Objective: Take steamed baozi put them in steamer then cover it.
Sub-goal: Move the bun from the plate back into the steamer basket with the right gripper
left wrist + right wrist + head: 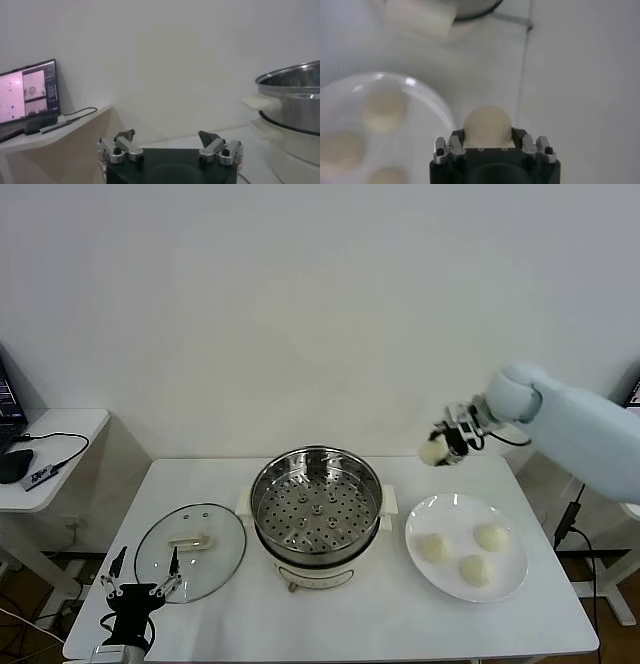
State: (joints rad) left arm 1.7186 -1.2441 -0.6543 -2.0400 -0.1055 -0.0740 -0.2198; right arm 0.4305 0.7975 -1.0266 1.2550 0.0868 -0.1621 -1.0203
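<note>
Clamped jaws of right gripper [437, 450] around one baozi [431, 452], raised above table [340, 624] behind white plate [440, 569], right of open steamer [316, 506]. Three more baozi [475, 569] on that plate. Glass cover [190, 551] flat on table, left of steamer. Spread-apart jaws of left gripper [140, 584], held raised near cover's front edge, holding nothing.

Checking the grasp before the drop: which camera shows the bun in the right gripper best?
The right wrist view: the held baozi fills the middle, clamped in the right gripper. The head view shows it small, lifted above the table behind the plate. The left wrist view misses it.
</note>
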